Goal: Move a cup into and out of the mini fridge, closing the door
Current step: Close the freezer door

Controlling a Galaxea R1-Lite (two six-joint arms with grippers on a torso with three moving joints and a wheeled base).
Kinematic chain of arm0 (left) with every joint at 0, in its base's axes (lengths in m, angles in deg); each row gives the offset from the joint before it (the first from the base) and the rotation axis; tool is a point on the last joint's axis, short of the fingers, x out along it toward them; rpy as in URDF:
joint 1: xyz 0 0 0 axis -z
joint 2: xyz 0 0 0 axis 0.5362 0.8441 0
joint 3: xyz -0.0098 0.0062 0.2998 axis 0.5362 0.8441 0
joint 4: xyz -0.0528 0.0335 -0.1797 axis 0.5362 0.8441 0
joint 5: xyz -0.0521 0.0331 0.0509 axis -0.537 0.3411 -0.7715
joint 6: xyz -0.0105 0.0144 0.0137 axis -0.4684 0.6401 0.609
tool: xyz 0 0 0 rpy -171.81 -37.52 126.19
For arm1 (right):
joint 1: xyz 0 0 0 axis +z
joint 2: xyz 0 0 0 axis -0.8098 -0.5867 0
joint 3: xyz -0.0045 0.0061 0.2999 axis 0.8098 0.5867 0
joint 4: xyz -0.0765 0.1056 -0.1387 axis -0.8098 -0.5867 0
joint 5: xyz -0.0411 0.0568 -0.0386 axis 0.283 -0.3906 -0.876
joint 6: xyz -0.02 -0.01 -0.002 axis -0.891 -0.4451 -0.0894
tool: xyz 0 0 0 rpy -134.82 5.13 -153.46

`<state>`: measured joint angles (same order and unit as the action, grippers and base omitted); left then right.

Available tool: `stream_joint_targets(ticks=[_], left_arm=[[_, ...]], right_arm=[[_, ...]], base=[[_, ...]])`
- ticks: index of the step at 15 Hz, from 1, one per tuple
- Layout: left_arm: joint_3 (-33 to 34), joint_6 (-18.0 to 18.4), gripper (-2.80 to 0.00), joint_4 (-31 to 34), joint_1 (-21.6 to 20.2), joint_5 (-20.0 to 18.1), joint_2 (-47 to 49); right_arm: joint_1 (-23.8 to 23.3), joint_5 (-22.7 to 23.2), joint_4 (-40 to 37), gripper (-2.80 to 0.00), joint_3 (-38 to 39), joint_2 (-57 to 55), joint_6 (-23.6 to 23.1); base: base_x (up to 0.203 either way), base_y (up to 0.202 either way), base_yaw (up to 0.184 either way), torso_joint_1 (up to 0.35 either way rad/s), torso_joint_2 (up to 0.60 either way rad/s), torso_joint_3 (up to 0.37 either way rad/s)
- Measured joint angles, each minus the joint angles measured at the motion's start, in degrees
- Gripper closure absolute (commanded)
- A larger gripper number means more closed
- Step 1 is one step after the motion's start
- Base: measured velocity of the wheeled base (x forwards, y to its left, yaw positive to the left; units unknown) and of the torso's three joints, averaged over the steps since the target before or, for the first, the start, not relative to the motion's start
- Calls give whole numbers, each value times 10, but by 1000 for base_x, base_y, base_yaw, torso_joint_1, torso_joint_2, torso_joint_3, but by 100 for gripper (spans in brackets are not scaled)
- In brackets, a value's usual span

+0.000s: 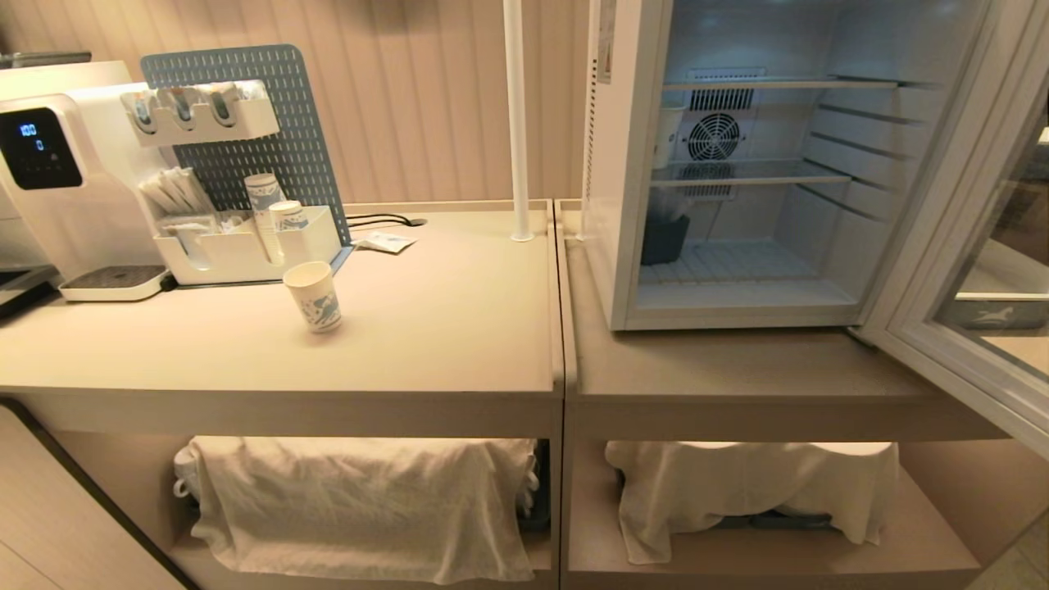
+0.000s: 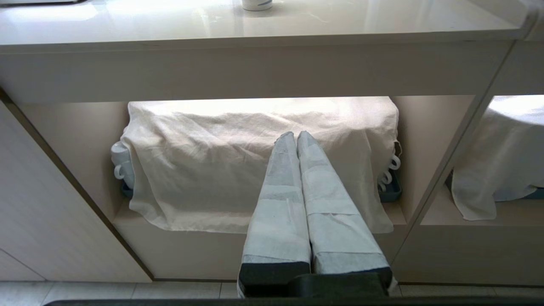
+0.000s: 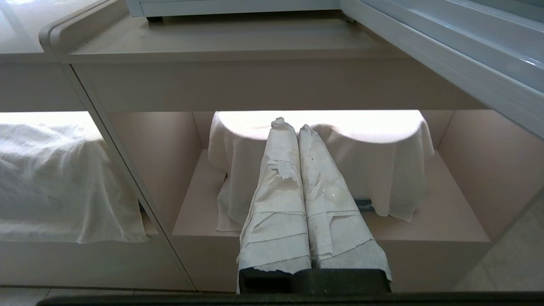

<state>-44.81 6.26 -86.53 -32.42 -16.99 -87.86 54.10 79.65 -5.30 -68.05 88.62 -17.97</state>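
Left end effector (image 2: 296,135) and right end effector (image 3: 291,126) both clenched, holding nothing, touching nothing, aimed at cloth-draped shelves under the counter (image 1: 459,328). Cup (image 1: 313,296) upright on counter above left end effector; mini fridge (image 1: 737,164) above right one, door (image 1: 967,270) open.

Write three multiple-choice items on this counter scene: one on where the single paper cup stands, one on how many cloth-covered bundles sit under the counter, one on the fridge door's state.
1. Where is the cup?
A. inside the mini fridge
B. on the counter in front of the white organiser
C. under the counter

2. How many cloth-covered bundles sit on the lower shelves?
A. one
B. two
C. four

3. The door of the mini fridge is:
A. shut
B. removed
C. swung open to the right

Answers:
1 B, it stands upright on the counter.
2 B, one white cloth on the left, another cloth on the right.
3 C, the shelves and fan grille show.
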Motion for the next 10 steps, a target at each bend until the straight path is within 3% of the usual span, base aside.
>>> stream_joint_targets(ticks=[10], left_arm=[[0,-4,0,-1,0,2,0]], right_arm=[[0,0,1,0,0,0,1]], base=[[-10,0,0,1,1,0]])
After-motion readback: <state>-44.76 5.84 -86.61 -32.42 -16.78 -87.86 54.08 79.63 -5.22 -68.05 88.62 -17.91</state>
